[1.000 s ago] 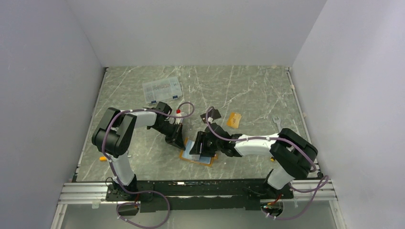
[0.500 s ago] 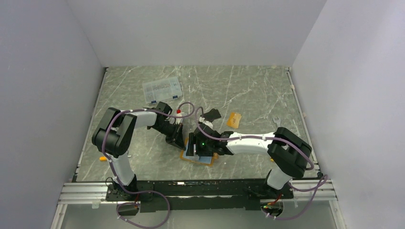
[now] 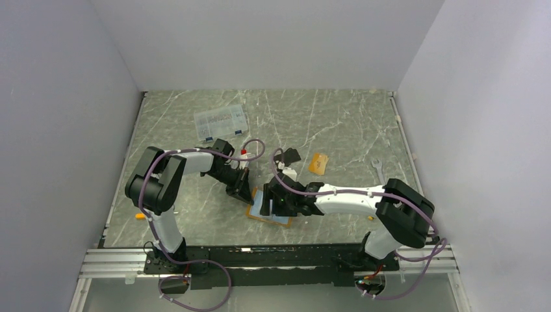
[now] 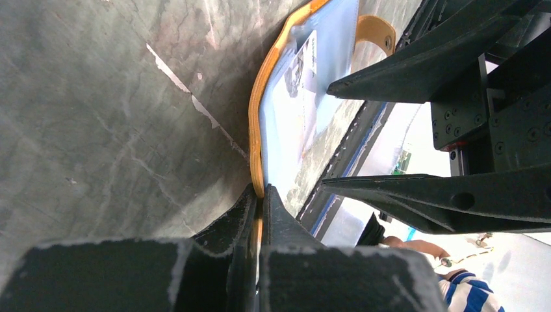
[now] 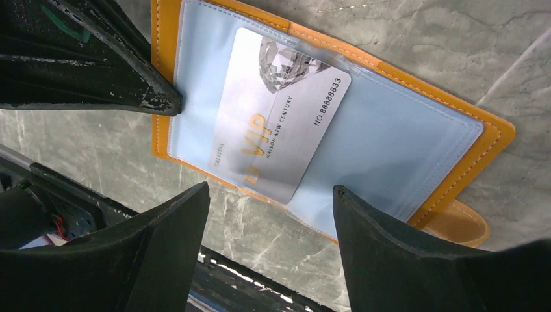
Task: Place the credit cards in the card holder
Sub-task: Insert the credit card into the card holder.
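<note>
The card holder [image 3: 261, 215] lies open on the table, orange outside, pale blue inside. My left gripper [image 4: 260, 192] is shut on its orange edge [image 4: 255, 130], at the middle of its left side in the top view. A silver credit card [image 5: 279, 140] marked VIP sits partly under the card holder's [image 5: 403, 140] clear sleeve, its near end sticking out. My right gripper [image 5: 270, 188] hangs open over that end, touching nothing. An orange credit card [image 3: 318, 163] and a black one [image 3: 290, 155] lie on the table behind the arms.
A clear plastic compartment box [image 3: 221, 121] stands at the back left. A small wrench [image 3: 377, 166] lies right of the orange card. A small orange object [image 3: 139, 215] lies at the left edge. The left gripper's finger [image 5: 130, 84] reaches into the right wrist view.
My right gripper slid left over the card holder, then drew back a little to the right, and its elbow swung right. The left arm has stayed put.
</note>
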{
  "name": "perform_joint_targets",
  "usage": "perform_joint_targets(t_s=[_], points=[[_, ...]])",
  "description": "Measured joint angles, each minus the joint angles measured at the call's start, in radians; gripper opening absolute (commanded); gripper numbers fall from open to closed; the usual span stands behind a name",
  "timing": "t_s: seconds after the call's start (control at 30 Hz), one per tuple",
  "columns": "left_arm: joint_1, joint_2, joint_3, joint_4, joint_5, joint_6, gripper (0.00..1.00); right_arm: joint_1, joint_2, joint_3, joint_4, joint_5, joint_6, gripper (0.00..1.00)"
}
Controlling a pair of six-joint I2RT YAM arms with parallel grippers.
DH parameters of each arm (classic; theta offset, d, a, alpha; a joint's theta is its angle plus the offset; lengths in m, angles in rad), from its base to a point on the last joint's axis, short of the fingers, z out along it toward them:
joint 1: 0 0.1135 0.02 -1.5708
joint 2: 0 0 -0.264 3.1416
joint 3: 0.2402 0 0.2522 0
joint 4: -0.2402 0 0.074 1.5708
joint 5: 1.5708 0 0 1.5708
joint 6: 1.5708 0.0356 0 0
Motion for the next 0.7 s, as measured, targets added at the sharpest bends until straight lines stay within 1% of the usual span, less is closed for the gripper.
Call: perform_joint_targets(t_s=[0.13, 0.27, 0.7], points=[[0.001, 0.000, -0.001, 0.001, 0.000, 0.000, 0.08, 0.001, 0.002, 0.004, 0.001, 0.001, -0.007, 0.72], [0.002, 0.000, -0.001, 0.000, 0.000, 0.001, 0.10, 0.002, 0.022, 0.027, -0.008, -0.003, -0.037, 0.72], [0.010, 0.000, -0.001, -0.006, 0.001, 0.003, 0.12, 0.002, 0.079, 0.081, 0.018, -0.019, -0.136, 0.70]])
